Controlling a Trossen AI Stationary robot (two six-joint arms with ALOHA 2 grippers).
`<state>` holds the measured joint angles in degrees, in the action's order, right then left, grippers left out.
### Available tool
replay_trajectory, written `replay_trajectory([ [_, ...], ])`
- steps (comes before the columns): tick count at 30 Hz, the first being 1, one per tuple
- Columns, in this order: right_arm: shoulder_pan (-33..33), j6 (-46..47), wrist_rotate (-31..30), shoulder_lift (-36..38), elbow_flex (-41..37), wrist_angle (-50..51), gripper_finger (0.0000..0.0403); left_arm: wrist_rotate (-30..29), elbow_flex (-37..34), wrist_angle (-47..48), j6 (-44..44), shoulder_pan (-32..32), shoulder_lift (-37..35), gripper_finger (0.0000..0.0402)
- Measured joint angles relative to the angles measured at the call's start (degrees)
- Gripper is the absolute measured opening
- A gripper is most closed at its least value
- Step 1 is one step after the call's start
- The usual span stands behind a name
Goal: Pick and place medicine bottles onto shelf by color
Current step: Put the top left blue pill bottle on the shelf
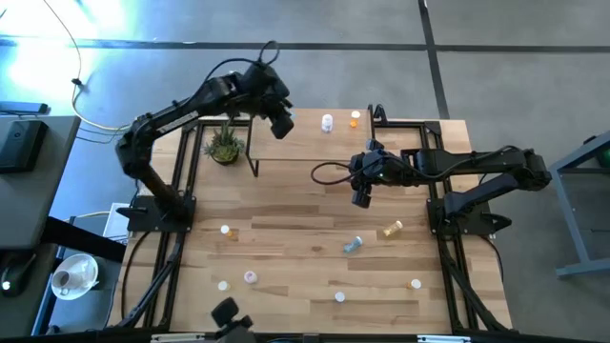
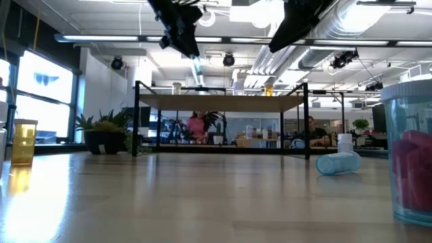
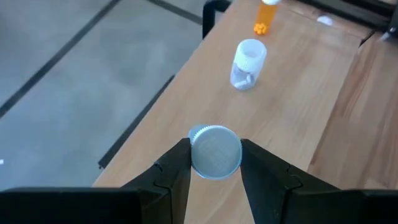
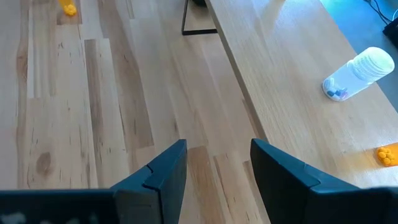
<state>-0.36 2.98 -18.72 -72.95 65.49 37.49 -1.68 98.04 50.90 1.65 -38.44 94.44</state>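
Observation:
My left gripper (image 1: 282,124) is over the left part of the shelf (image 1: 305,143), shut on a pale blue bottle (image 3: 215,152). In the low view the bottle (image 2: 197,71) hangs above the shelf top (image 2: 223,102). A pale bottle (image 3: 247,64) and an orange bottle (image 3: 265,17) stand on the shelf farther right. My right gripper (image 4: 217,171) is open and empty, above the table by the shelf's near edge (image 1: 360,196). Several bottles are scattered on the table, among them a blue one lying on its side (image 1: 353,245) and a yellow one (image 1: 391,230). My left gripper pinches the pale blue bottle between its two fingers, on opposite sides (image 3: 194,155) near its upper end. The bottle's round end faces the wrist camera. The fingers point down from above. The bottle hangs roughly upright below them, clear of the shelf top.
A small potted plant (image 1: 224,145) stands left of the shelf. More bottles stand near the table's front edge (image 1: 250,277) (image 1: 338,296) (image 1: 415,283). In the low view a yellow bottle (image 2: 22,142) and a large teal one (image 2: 412,155) are close to the camera.

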Motion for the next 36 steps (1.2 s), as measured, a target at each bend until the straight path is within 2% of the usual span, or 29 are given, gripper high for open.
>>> replay_trajectory([
  [4,0.0,0.0,0.0,0.0,0.01,-0.01,0.0169,0.23,2.91,0.78,-1.47,0.0,4.19,0.0117],
  [9,0.0,0.0,0.0,-0.02,0.01,-0.02,0.0169,3.46,6.21,3.02,-1.5,-0.02,8.7,0.0117],
  [15,0.0,0.0,0.0,-0.02,0.01,0.0,0.0169,3.56,8.83,6.27,-1.66,-0.38,12.41,0.0117],
  [36,-0.02,0.02,0.0,-0.02,0.01,0.14,0.0169,3.85,8.88,7.63,-2.98,-1.51,13.72,0.0111],
])
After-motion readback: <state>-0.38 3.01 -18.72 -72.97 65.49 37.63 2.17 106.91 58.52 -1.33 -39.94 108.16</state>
